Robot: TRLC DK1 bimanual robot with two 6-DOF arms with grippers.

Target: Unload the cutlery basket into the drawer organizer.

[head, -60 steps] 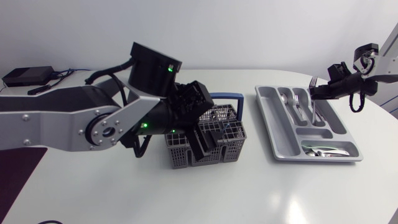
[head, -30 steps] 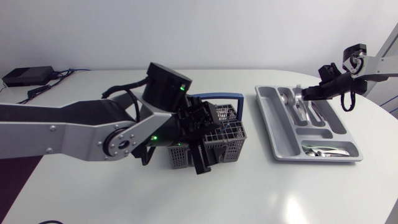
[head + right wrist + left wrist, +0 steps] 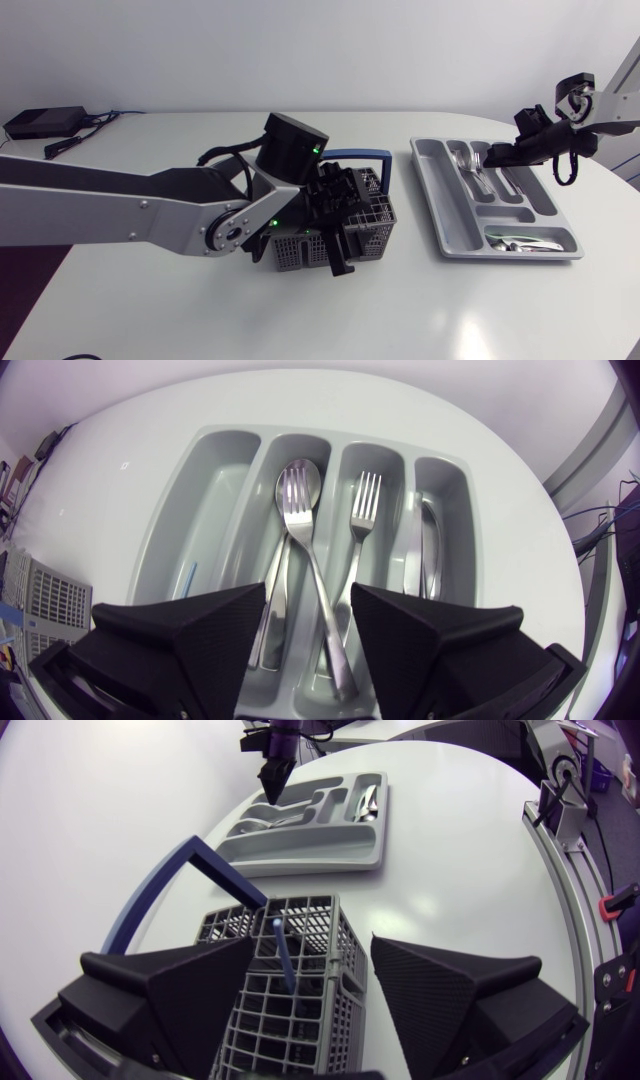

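**Left gripper** [image 3: 312, 958], fingers spread, hovers over the cutlery basket [image 3: 375, 218], straddling the blue-handled utensil [image 3: 284, 955] standing inside it. Best descent: centred on the handle, clear of the lattice. Beside the basket, right gripper [image 3: 308, 598] hangs released above the drawer organizer [image 3: 215, 490].

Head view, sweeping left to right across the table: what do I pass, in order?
Black box → left arm's elbow joint → cutlery basket → drawer organizer.
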